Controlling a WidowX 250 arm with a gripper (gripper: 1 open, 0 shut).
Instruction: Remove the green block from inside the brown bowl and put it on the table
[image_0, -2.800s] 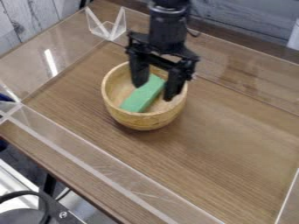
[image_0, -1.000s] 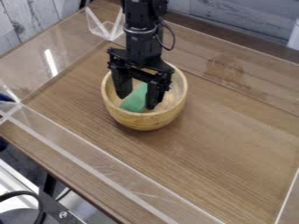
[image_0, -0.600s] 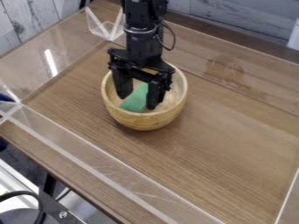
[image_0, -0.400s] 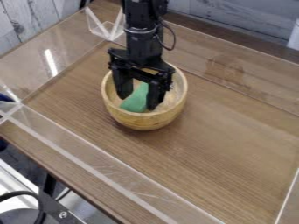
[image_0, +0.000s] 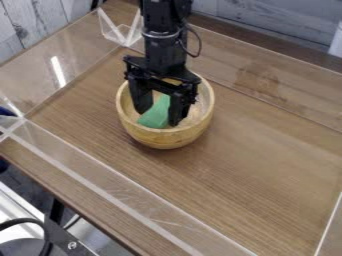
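From where I stand, the black two-fingered pincer (image_0: 162, 103) points straight down into the round light-tan wooden bowl (image_0: 134, 127), its fingers spread wide apart, one on each side of the small bright green rectangular block (image_0: 159, 111). The block lies inside the bowl, leaning against the curved inner wall so one end sits higher than the other; that slant is simply how a flat bar settles in a rounded hollow. The fingers straddle its narrow width, which looks like the sensible way to take it, since the long way would not fit between them. Whether the fingertips already touch the block I cannot tell; they seem just beside it, not clamped.

The bowl sits toward the far left part of the brown wood-grain worktop (image_0: 254, 150), which is fenced by low clear acrylic walls (image_0: 80, 190). There is plenty of bare wood to the right and front for setting the block down. I judge the step in hand to be the grasp itself: closing on the block comes next, then lifting clear of the thick rim.
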